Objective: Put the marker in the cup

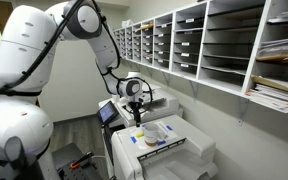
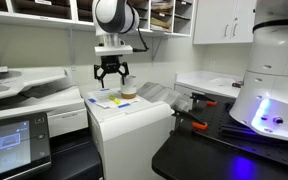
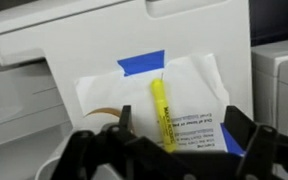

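Note:
The marker (image 3: 160, 110) is a slim yellow stick lying flat on a white sheet of paper (image 3: 194, 85) on top of a white machine. In the wrist view my gripper (image 3: 180, 120) is open just above it; the marker lies between the two dark fingers, nearer the left one. Both exterior views show the gripper (image 1: 136, 108) (image 2: 111, 84) pointing down over the paper, with the marker (image 2: 113, 100) under it. The low round whitish cup (image 1: 156, 131) (image 2: 129, 91) stands on the same top, right beside the gripper. A pale curved edge at the wrist view's lower left may be the cup.
Blue tape patches (image 3: 142, 63) hold the paper down on the white machine (image 1: 189, 150). Wall shelves with paper trays (image 1: 219, 40) run beside it. A printer with a touch screen (image 2: 14, 135) stands on one side, and a dark table with tools (image 2: 199, 120) on the other.

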You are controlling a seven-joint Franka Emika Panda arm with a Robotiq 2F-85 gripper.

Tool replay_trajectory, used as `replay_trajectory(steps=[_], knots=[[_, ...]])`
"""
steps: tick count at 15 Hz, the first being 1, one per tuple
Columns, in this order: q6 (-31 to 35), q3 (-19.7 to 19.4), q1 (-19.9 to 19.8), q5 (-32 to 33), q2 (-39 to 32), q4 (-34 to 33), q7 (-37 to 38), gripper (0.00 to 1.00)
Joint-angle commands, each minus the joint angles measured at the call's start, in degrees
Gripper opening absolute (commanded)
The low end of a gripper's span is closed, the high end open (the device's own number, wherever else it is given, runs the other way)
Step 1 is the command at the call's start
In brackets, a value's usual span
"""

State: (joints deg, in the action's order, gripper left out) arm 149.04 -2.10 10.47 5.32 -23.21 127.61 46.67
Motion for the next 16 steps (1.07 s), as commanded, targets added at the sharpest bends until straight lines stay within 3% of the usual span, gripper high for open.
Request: replay_trajectory(steps=[1,11,16], knots=[[4.48,-2.10,1.40,-0.78,-1.93,-0.10,-0.29,1.00],[8.25,-3.38,2.99,-0.34,-3.47,0.25,-1.57,1.00],[12.99,-1.44,1.13,-3.92,-7.39,-0.36,-9.60,1.00]])
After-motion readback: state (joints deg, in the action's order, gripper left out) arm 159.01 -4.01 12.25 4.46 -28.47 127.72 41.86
